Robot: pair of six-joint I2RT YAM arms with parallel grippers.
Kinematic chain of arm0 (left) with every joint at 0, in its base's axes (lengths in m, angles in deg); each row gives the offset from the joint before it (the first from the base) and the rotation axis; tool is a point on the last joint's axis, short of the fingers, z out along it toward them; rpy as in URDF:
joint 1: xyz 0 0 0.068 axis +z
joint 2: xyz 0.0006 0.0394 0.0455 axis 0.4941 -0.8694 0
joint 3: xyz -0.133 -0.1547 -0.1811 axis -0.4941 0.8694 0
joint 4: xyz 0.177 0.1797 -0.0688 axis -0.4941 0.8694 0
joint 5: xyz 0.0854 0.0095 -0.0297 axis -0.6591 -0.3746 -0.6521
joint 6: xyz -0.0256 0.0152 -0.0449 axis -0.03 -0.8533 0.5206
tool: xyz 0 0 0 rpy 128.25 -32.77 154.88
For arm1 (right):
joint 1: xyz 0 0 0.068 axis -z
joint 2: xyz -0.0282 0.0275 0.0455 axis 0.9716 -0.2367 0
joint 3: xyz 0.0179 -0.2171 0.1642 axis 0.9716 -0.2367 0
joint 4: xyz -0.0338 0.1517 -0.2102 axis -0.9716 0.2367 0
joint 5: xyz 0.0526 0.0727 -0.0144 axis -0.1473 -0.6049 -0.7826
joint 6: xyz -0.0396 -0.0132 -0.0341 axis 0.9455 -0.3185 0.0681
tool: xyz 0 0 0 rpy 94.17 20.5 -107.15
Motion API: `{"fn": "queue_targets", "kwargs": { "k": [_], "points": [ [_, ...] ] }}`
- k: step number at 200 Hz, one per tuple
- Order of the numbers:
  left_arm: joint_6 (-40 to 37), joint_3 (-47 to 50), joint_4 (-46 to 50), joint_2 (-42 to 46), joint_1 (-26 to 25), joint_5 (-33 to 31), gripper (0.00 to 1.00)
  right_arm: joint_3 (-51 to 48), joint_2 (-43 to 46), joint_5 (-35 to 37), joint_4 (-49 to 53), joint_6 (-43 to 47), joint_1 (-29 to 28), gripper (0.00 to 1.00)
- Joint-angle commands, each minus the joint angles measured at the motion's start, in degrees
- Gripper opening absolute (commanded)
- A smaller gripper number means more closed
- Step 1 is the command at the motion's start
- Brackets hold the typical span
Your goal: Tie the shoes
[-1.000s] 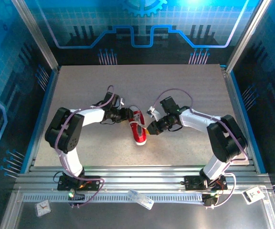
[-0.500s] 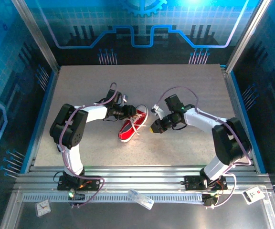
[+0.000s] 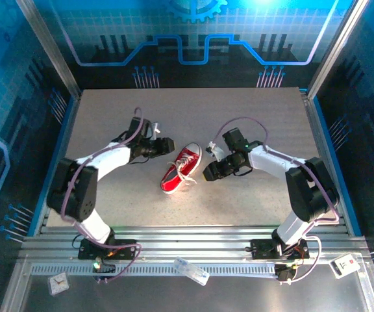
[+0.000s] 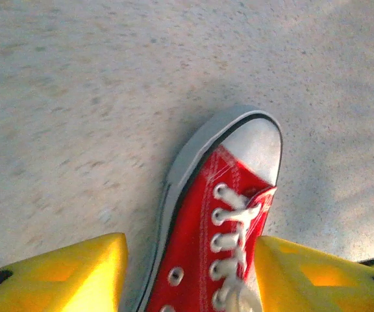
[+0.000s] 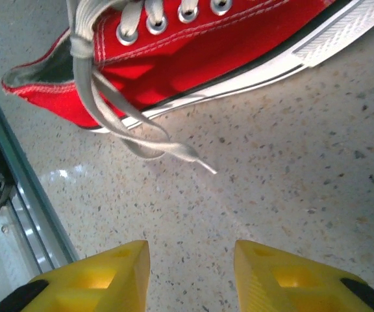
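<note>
The shoes are one small red sneaker (image 3: 179, 170) with white sole and toe cap, lying slantwise mid-table, toe toward the far right. My left gripper (image 3: 169, 144) stands open just up-left of it, apart from it. In the left wrist view the laced upper (image 4: 206, 221) shows between the yellow fingers (image 4: 76, 270) of the left gripper (image 4: 188, 260). My right gripper (image 3: 206, 174) is open to the shoe's right with bare table between its jaws (image 5: 192, 250). Loose white laces (image 5: 141, 140) trail from the sneaker (image 5: 193, 52) onto the table to its right.
An aluminium rail (image 3: 193, 234) runs along the near table edge. Metal posts and blue walls bound the table (image 3: 109, 117) at the sides and back. Small items (image 3: 190, 270) lie on the front ledge.
The shoe has swung from lying nearly square to the near edge to lying slantwise. The right gripper has opened and released the lace. The left gripper has risen.
</note>
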Motion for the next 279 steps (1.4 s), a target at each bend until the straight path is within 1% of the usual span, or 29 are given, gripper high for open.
{"fn": "queue_targets", "kwargs": {
  "k": [1, 18, 33, 45, 65, 77, 101, 120, 145, 161, 181, 199, 212, 221, 236, 258, 279],
  "points": [
    [-0.4, 5.7, 7.4, 5.7, 1.1, -4.6, 0.51, 4.5, -3.4, 1.8, -2.8, -4.3, -1.7, 0.36],
    [1.6, 10.4, 8.3, 8.8, 1.1, -4.2, 0.47, 8.8, -7.1, 2.0, -3.1, -4.6, -3.1, 0.31],
    [4.9, 15.1, 6.1, 10.6, 0.0, -2.8, 0.43, 13.7, -11.3, 1.0, -2.1, -4.2, -4.6, 0.28],
    [7.5, 18.3, 3.5, 11.3, -2.3, -2.3, 0.40, 18.0, -14.5, 0.5, -0.3, -3.6, -6.0, 0.26],
    [11.7, 21.3, -1.3, 10.9, -7.6, -2.6, 0.39, 23.8, -18.0, 0.7, 2.4, -2.2, -8.3, 0.23],
    [13.5, 22.2, -4.1, 10.5, -9.6, -3.2, 0.39, 25.8, -18.8, 0.7, 3.1, -1.6, -9.2, 0.22],
    [13.3, 21.9, -5.1, 10.9, -9.8, -4.1, 0.39, 27.7, -19.1, 0.8, 3.8, -0.6, -10.1, 0.23],
    [11.5, 20.1, -2.8, 11.3, -9.2, -3.7, 0.40, 28.2, -18.3, -0.5, 4.3, 0.8, -10.2, 0.25],
    [9.8, 19.3, -0.3, 13.4, -7.0, -2.1, 0.42, 25.9, -14.5, 1.8, 4.2, 1.5, -9.2, 0.29],
    [8.2, 19.0, 2.3, 16.3, -5.5, -1.3, 0.42, 22.6, -10.7, 3.6, 3.4, -0.1, -7.1, 0.34],
    [5.0, 18.2, 6.6, 20.5, -4.1, -1.7, 0.44, 18.1, -6.5, 4.9, 3.0, -1.2, -4.5, 0.36],
    [-0.2, 17.2, 7.5, 23.8, -3.3, -1.9, 0.51, 14.2, -3.2, 6.3, 3.7, -1.3, -3.1, 0.37],
    [-5.1, 15.6, 6.7, 24.4, -3.1, -1.6, 0.58, 11.7, -1.4, 7.0, 4.3, -1.2, -2.8, 0.38],
    [-8.0, 13.8, 6.4, 23.4, -2.9, -0.9, 0.61, 9.8, -0.4, 7.3, 4.0, -1.6, -2.9, 0.38],
    [-10.4, 9.7, 6.5, 19.3, -2.0, 2.0, 0.62, 6.3, 1.0, 7.4, 2.5, -2.9, -3.3, 0.38],
    [-9.0, 4.2, 5.9, 11.1, -1.0, 7.3, 0.61, 1.5, 2.7, 7.9, -0.9, -6.1, -4.7, 0.38],
    [-5.9, 2.5, 2.3, 5.8, -1.0, 10.6, 0.59, -1.1, 3.5, 9.8, -3.4, -7.8, -6.7, 0.38]
  ]
}}
